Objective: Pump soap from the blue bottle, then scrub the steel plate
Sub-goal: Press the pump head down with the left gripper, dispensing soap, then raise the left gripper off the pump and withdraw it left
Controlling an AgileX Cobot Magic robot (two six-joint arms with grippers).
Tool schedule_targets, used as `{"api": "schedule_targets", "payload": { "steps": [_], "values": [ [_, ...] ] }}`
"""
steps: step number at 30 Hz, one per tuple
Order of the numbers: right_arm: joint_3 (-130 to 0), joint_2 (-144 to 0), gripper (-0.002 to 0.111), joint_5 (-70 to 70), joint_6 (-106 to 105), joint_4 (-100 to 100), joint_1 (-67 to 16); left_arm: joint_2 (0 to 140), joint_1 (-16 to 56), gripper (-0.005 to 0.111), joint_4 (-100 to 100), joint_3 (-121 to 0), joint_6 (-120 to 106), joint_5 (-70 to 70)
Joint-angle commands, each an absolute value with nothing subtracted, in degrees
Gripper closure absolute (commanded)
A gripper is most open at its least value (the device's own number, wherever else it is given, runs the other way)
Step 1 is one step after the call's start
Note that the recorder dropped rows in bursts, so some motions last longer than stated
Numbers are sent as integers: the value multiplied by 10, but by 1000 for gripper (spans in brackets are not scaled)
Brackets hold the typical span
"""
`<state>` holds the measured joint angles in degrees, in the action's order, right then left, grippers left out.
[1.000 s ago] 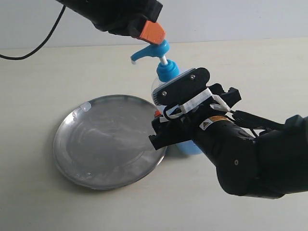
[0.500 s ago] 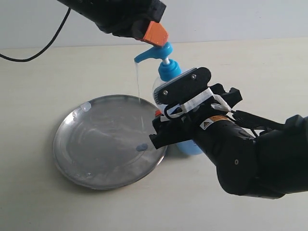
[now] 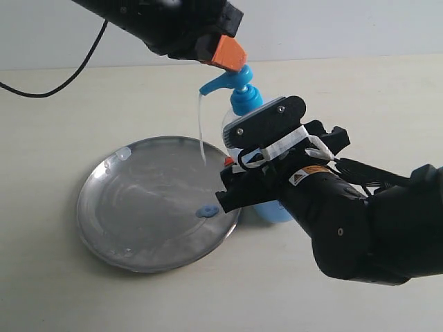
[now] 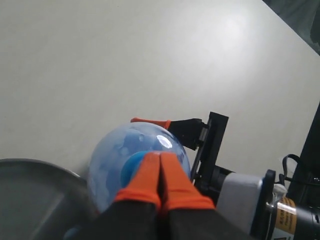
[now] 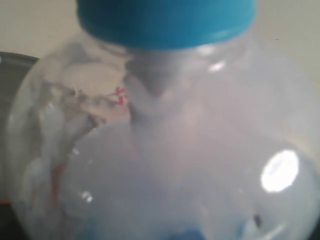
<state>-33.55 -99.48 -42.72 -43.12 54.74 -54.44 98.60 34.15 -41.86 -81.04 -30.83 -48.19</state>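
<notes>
The blue bottle (image 3: 239, 97) stands at the right rim of the steel plate (image 3: 93, 207). My left gripper (image 3: 230, 52), orange fingertips shut together, presses on top of the blue pump head; the left wrist view shows those tips (image 4: 160, 161) over the bottle (image 4: 120, 150). A thin stream of soap (image 3: 201, 131) falls from the nozzle, and a blue blob (image 3: 206, 211) lies on the plate near its right rim. My right gripper (image 3: 252, 197) is shut around the bottle's body, and the clear bottle (image 5: 165, 150) fills the right wrist view, hiding the fingers there.
A small pale blob (image 3: 123, 153) sits on the plate's far left rim. A black cable (image 3: 48, 83) trails over the table at the far left. The right arm (image 3: 360, 228) covers the table to the right of the bottle.
The left gripper has pushed the pump head lower. A soap stream started from the nozzle and a blue blob has formed and grown on the plate. The right arm held still.
</notes>
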Motion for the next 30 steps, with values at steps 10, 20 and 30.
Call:
{"api": "schedule_targets", "payload": {
  "steps": [10, 20, 30],
  "values": [
    [-341, -987, 108, -475, -444, 501, -547, 1054, 358, 107, -353, -773, -312, -554],
    [-341, -987, 108, -477, -444, 501, -547, 1069, 369, 107, -346, -773, -312, -550],
    [-341, -987, 108, -476, -449, 504, -547, 1044, 369, 107, -346, -786, -312, -542]
  ]
}}
